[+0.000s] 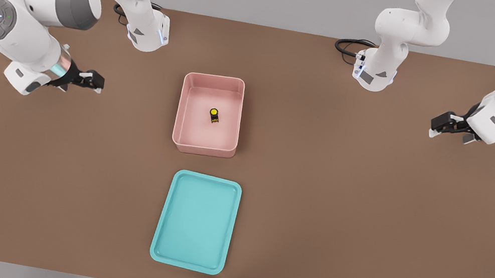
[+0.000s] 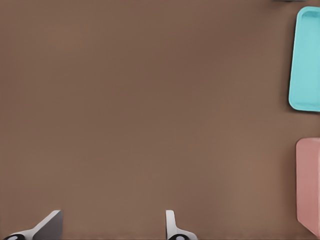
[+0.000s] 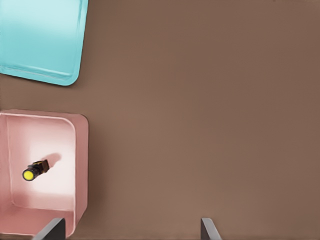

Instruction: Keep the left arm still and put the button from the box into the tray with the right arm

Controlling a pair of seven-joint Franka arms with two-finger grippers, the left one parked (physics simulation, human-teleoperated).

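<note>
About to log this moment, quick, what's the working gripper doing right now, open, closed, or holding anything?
Gripper: open and holding nothing, hanging over the table at the front view's left, away from the box; the button lies inside the box.

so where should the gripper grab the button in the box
Best across the small black base just under the yellow cap of the button, coming from above. It lies near the middle of the pink box, whose raised walls block a side approach. The gripper hangs over the table at the front view's left, fingers open, away from the box.
</note>
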